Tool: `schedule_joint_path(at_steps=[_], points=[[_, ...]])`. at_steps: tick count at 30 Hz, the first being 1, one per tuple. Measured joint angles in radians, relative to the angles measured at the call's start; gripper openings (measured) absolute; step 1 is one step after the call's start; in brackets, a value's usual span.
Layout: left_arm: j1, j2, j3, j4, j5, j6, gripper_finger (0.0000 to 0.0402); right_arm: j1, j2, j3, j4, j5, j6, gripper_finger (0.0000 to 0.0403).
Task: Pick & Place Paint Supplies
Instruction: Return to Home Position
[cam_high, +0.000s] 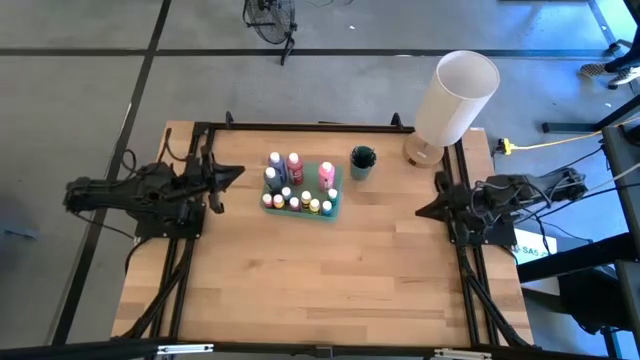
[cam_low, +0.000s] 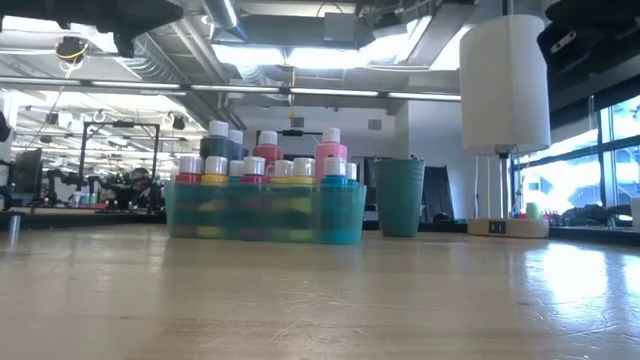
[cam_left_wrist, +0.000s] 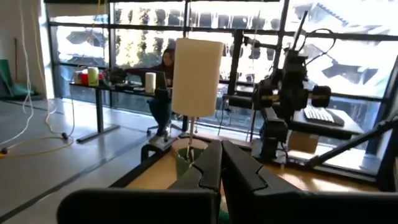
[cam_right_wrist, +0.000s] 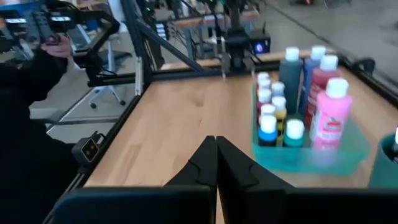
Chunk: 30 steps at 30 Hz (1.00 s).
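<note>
Paint bottles (cam_high: 298, 188) are sitting packed in the green bin (cam_high: 338, 200), which is standing near the worktop's (cam_high: 330, 290) back edge, roughly midway between the side edges. Taller ones are lining the bin's back side and small ones are crowding the front. All are looking upright in the low view. Dark green cup (cam_high: 362, 160) is standing just beside the bin, on the right arm's side. Something dark is showing inside it, but brushes cannot be made out for sure. Big white cylinder (cam_high: 455, 90) is occupying the back corner on that same side.

Left gripper (cam_high: 236, 173) is hanging over the left edge, fingers pressed together on nothing, tip pointing at the bin. Right gripper (cam_high: 421, 210) is hanging over the right edge, likewise closed and empty, well apart from the cup.

Judging the sorting as done: no loose supplies are showing on the bare wood.

Risks from here:
- The left tip is sitting near the tall bottles, so a careless inward swing could be toppling them.
- The cup is looking light and narrow, so a graze from the right arm could be tipping it.
</note>
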Motion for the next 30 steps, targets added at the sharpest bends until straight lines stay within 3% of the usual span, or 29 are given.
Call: schedule_joint_path(at_steps=[7, 15, 22, 30], points=[[-0.049, -0.081, 0.0, -0.153, -0.127, 0.028, 0.0002, -0.001, -0.068, -0.144, 0.142, -0.032, -0.104, 0.0], [-0.083, -0.158, -0.053, -0.159, -0.132, 0.037, 0.0002, -0.002, -0.176, -0.335, 0.29, -0.06, -0.133, 0.0], [-0.087, -0.237, -0.153, -0.037, -0.124, 0.041, 0.0002, -0.003, -0.276, -0.42, 0.332, -0.101, -0.155, 0.0], [-0.087, -0.243, -0.161, -0.053, -0.118, 0.045, 0.0002, -0.003, -0.273, -0.478, 0.426, -0.15, -0.157, 0.0]])
